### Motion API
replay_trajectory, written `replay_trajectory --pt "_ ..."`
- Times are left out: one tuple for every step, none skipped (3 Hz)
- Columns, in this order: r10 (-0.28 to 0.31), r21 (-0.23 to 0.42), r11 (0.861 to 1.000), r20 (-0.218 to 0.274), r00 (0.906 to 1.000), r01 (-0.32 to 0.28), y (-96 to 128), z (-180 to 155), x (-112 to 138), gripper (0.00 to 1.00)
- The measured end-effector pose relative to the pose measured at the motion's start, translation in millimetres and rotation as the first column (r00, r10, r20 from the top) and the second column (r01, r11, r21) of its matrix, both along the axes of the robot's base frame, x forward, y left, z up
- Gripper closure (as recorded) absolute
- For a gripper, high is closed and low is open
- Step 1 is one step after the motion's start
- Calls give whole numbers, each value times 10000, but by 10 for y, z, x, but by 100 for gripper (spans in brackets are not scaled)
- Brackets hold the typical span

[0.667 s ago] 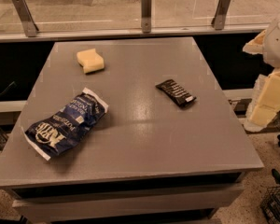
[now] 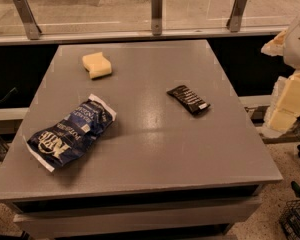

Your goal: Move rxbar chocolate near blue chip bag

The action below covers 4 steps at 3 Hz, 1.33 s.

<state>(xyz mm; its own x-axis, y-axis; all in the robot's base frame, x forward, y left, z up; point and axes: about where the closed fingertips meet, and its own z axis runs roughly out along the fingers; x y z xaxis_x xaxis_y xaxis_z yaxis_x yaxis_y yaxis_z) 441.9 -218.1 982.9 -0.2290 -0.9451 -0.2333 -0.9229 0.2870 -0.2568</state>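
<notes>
The gripper (image 2: 289, 106) hangs off the desk's (image 2: 155, 159) right edge, at three o'clock; it is open. The rxbar (image 2: 188, 99) lies flat on the desk at the gripper's nine o'clock, well apart, its white text too small to read. The blue bag (image 2: 70, 134) lies at the bar's eight o'clock, lettering unreadable. A sponge (image 2: 96, 65) sits at eleven o'clock.

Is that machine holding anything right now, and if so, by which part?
Nothing, as far as shows. The pincer hangs to the right of the table; the rxbar chocolate, blue chip bag and sponge lie free on it.
</notes>
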Motion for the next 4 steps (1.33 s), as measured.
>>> replay_trajectory --pt "81 -70 9999 67 9999 -81 32 55 194 0" --pt "645 -133 9978 77 9979 -644 128 76 449 0" --pt "1430 69 9897 59 9897 -1431 249 1 695 0" --pt "2143 485 9755 139 9767 -2147 282 -173 929 0"
